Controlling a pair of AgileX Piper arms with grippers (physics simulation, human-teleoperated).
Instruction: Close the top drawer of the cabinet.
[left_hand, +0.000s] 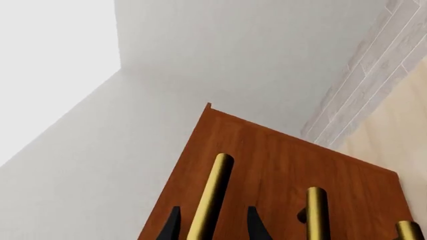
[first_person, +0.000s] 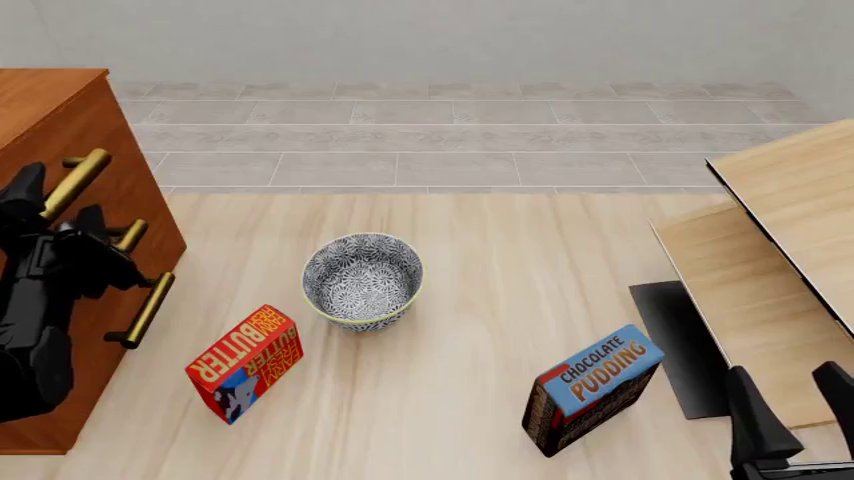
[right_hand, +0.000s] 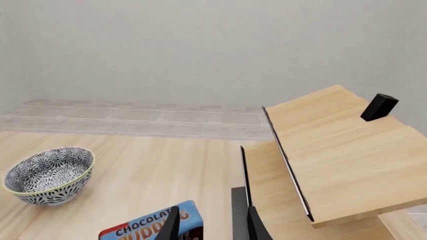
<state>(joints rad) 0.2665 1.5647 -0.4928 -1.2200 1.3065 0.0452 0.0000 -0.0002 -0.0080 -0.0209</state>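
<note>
Your left gripper (left_hand: 212, 225) sits at the reddish-brown wooden cabinet (first_person: 60, 120) on the far left of the scene. Its dark fingers (left_hand: 171, 226) are spread to either side of the brass bar handle (left_hand: 212, 195) of the top drawer (left_hand: 280, 165) — whether the pads touch the bar, you cannot tell. From the front camera the drawer front looks flush with the rest of the cabinet face; the left arm hides part of it, so that is not certain. Two more brass bar handles (first_person: 147, 310) show lower on the same face.

Your right gripper (right_hand: 212, 225) hangs at the near right, jaws parted and holding nothing, to the right of the blue chocolate pudding box (first_person: 591, 390) standing on the pale wood floor-like surface (first_person: 507, 260).

Between the two arms: a blue-and-white patterned ceramic bowl (first_person: 362, 280), upright, near the middle — and a red-and-yellow butter box (first_person: 244, 362) to its near left, tilted. The two are close but apart.

At the right stands a light-wood table (first_person: 801, 190) with a lower shelf, and a small black block (right_hand: 379, 107) on its top.
</note>
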